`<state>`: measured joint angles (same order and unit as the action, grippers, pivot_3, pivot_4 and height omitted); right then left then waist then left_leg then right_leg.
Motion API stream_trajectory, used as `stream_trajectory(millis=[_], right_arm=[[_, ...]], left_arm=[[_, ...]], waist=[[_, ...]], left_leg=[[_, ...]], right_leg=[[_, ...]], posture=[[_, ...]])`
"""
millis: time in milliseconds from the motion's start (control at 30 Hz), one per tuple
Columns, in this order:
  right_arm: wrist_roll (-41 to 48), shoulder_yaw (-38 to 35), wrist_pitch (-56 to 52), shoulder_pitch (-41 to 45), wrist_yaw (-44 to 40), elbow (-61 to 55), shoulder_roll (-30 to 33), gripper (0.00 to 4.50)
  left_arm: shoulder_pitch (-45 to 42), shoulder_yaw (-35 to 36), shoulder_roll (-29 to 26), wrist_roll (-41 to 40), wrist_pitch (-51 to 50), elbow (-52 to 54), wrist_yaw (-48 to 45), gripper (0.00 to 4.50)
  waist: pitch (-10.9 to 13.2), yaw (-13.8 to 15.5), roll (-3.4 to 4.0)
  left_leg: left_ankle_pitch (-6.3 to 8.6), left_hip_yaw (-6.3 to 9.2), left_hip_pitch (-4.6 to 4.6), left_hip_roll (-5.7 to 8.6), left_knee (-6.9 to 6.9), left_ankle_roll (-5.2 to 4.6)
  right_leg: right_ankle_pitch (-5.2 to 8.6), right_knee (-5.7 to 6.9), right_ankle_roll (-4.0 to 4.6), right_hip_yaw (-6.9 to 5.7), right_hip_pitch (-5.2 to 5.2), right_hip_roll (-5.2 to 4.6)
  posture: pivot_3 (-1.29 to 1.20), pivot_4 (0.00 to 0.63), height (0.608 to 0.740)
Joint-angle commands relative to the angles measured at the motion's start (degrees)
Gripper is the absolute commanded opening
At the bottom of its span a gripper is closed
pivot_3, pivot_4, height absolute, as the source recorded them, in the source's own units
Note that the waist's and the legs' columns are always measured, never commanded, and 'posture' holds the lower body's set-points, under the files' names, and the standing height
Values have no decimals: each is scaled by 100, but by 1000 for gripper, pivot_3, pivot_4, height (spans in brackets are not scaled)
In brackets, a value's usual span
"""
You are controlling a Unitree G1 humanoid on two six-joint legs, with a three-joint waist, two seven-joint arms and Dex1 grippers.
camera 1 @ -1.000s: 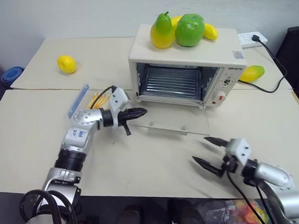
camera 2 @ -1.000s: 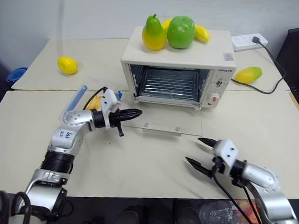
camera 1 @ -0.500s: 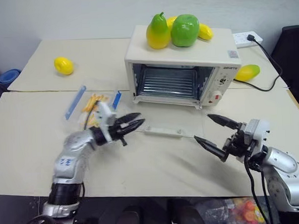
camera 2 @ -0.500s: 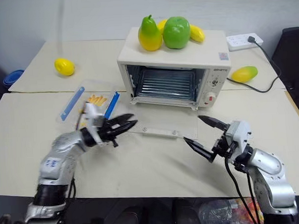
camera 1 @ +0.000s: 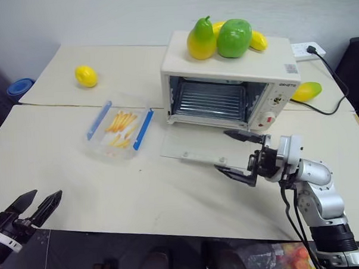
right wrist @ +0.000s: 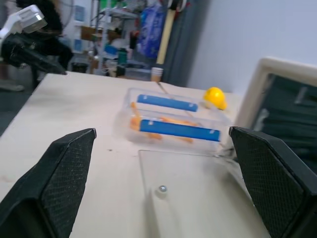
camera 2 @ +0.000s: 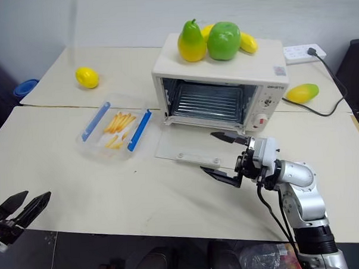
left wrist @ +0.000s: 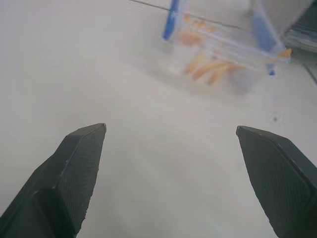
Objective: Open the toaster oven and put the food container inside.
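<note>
The cream-white toaster oven (camera 1: 231, 78) stands at the table's middle back. Its glass door (camera 1: 198, 147) lies dropped flat in front, with the wire rack showing inside. The food container (camera 1: 119, 128), clear with two blue side clips and orange strips, rests on the table left of the door, apart from both grippers. My left gripper (camera 1: 45, 194) hangs open at the near left table edge, well short of the container (left wrist: 223, 54). My right gripper (camera 1: 222, 150) is open over the door's right front corner, pointing left toward the container (right wrist: 173, 121).
A pear (camera 1: 200, 38), a green apple (camera 1: 233, 38) and a yellow fruit sit on the oven's top. A lemon (camera 1: 86, 75) lies far left and a blue bowl (camera 1: 18, 88) sits off the table's left edge. A mango (camera 1: 307, 91) and a power strip (camera 1: 307, 48) with its cable lie at the right.
My left gripper opened and pulled back from the door's left edge to the near left table edge. My right gripper rose and moved left, over the open door.
</note>
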<state>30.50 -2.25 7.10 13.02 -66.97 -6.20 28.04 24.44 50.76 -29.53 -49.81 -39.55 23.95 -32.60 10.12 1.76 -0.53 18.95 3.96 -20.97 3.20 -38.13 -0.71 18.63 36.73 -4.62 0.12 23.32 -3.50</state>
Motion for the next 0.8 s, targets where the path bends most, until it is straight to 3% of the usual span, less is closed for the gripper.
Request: stream_trajectory(millis=[33, 67, 167, 300, 433, 567, 667, 800], right_arm=[[-5, -31, 224, 88, -203, 159, 5, 4500], [-9, -30, 228, 99, -222, 209, 8, 4500], [-46, -24, 212, 120, -227, 332, 30, 4500], [-62, -14, 215, 109, -243, 349, 38, 4500], [-106, -14, 151, -8, -140, 199, 47, 4500], [-109, -9, 49, -214, 45, -73, 31, 4500], [-131, -7, 3, -327, 174, -217, 21, 4500], [-156, -5, -24, -379, 343, -330, -10, 4500]], left_arm=[[-655, -108, -148, -902, -970, 621, 1755, 4467], [-946, -205, -245, -1080, -1510, 589, 2478, 4467], [-2108, -615, -474, -2646, -2189, 150, 4525, 4467], [-3154, -1271, -854, -3981, -2282, -488, 6453, 4467], [-3968, -2030, -825, -4809, -1916, -1124, 7935, 4467], [-4465, -2597, -847, -4993, -1727, -1507, 8614, 4467], [-4691, -2790, -744, -5152, -1540, -1806, 8861, 3861], [-4842, -2855, -785, -5219, -1400, -2073, 8985, 2656]], waist=[[-1, 19, 0], [-1, 12, 0], [-2, -40, -2], [-4, -134, -6], [-5, -176, -5], [-5, -180, -5], [-5, -176, -5], [-5, -169, -5]], left_leg=[[0, 4, 1, 2, -1, 0], [0, 4, 4, 5, 0, 0], [-4, 5, 3, 6, 1, 14], [-14, 3, 1, 2, 2, 32], [-17, 2, 0, 3, 3, 38], [-19, 2, -1, 3, 0, 40], [-21, 2, -2, 3, -2, 43], [-22, 2, -1, 4, -4, 44]], right_leg=[[-1, 0, -2, 1, -3, 0], [-2, 1, -2, 2, -4, 0], [-1, 19, -2, 6, 10, 5], [0, 36, 0, 9, 28, 14], [0, 36, 1, 9, 29, 14], [0, 38, 1, 9, 31, 14], [0, 37, 1, 9, 31, 15], [0, 38, 1, 9, 30, 14]], posture=[[0, 150, 740], [0, 150, 740], [0, 150, 740], [0, 150, 740], [0, 150, 740], [0, 150, 740], [0, 150, 740], [0, 150, 740]])
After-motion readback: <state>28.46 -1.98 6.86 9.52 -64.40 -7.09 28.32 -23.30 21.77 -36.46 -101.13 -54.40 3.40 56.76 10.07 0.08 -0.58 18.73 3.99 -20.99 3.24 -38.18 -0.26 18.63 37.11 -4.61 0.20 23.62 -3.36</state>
